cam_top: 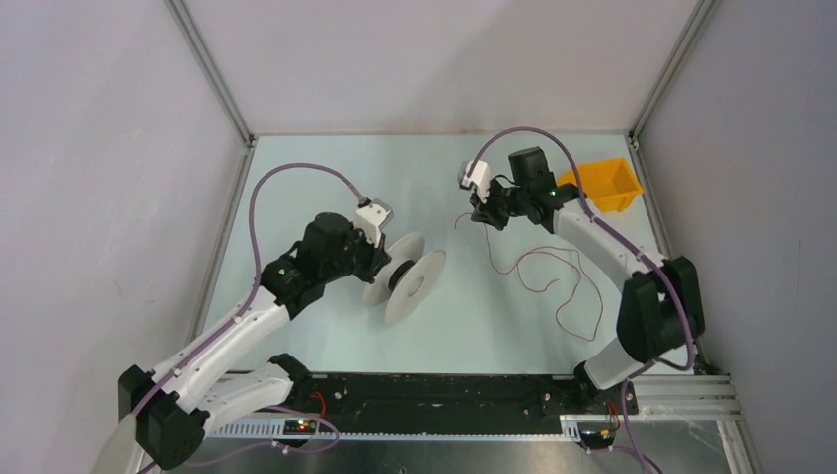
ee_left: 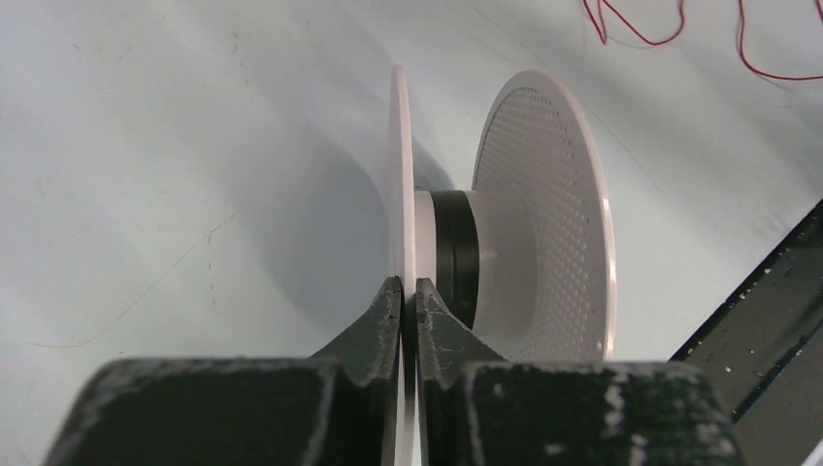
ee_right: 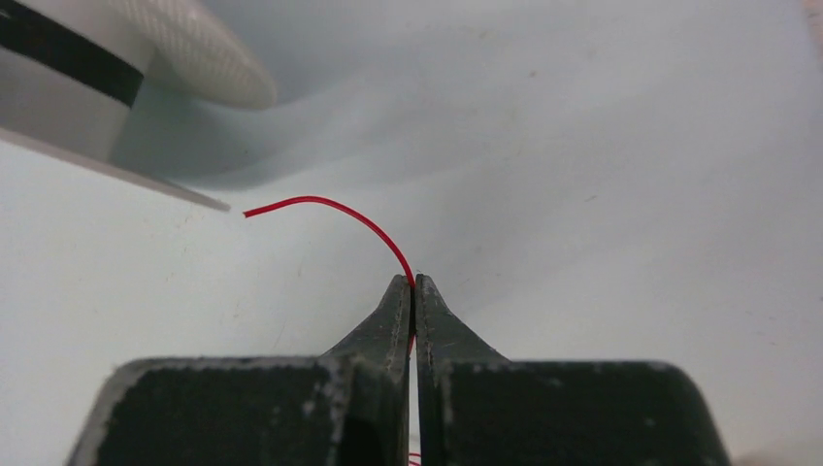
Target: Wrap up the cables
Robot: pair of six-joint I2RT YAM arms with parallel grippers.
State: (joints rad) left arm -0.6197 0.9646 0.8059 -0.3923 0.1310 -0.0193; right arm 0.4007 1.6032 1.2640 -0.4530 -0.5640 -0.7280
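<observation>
Pale green tabletop [cam_top: 326, 188]: a white spool [cam_top: 407, 276] stands near its centre, red cable [cam_top: 600, 308] loops toward the right edge, an orange bin [cam_top: 602, 185] occupies the far right corner.

Spools: one pale grey round plastic spool [cam_top: 405, 276], with two disc flanges.
Wires: one hair-thin dark red flexible wire [ee_right: 335, 202], right of the spool.
Bins: one orange square plastic bin [cam_top: 604, 185], well to the right of the spool and behind it.
Arms: two white-and-black robot arms, the left arm [cam_top: 237, 331] at the spool, the right arm [cam_top: 602, 237] to its right.
Grippers: two black two-finger ones, the left gripper [ee_left: 409, 286] on a spool flange, the right gripper [ee_right: 413, 282] apart from the spool.
Arm cables: two thick lilac cables [cam_top: 296, 166], one per arm.
</observation>
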